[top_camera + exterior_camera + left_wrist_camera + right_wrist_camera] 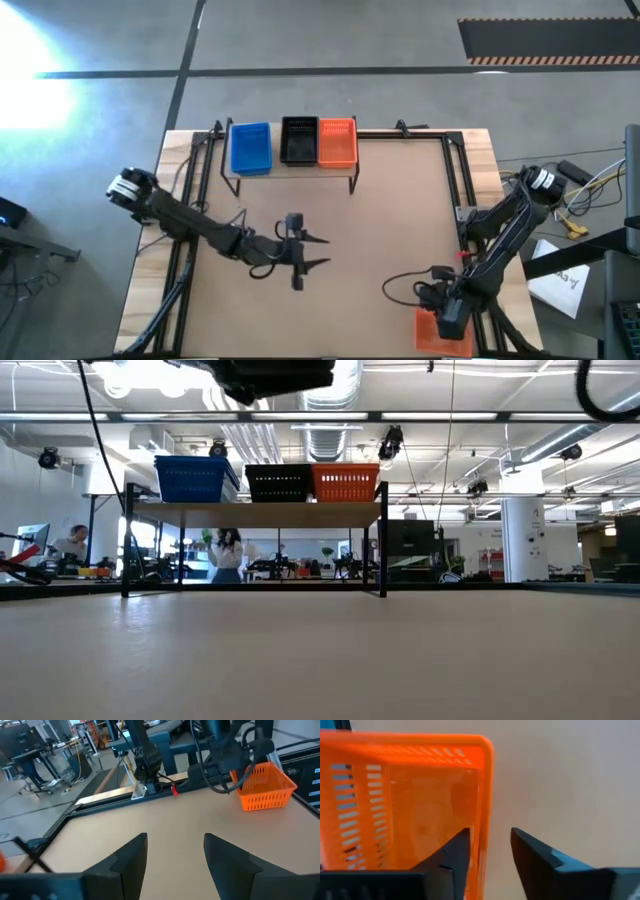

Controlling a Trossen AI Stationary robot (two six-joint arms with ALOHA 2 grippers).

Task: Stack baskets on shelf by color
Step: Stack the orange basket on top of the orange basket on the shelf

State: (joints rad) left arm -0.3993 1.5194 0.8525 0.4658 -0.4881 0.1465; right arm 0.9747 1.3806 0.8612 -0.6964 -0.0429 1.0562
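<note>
On the shelf (300,170) at the table's far side stand a blue basket (250,148), a black basket (298,140) and an orange basket (338,142), side by side. In the low view the blue basket (195,478) reaches higher than the other two. Another orange basket (405,800) rests on the table at the near right corner. My right gripper (490,850) points down over it, open, with one finger inside the basket and one outside its wall. My left gripper (318,252) hovers open over the table's middle, pointing toward the right edge, with nothing between its fingers. My right gripper comes from above and stands astride the orange basket's side wall (485,820), near a corner. The outer finger (535,860) is clear of the wall. Whether the inner finger (455,855) touches it, I cannot tell. The basket sits flat on the table.
Black frame rails (455,190) run along the table's left and right edges. A black cable (400,285) loops in the air from the right arm's wrist. Bare tabletop lies between the shelf and both grippers.
</note>
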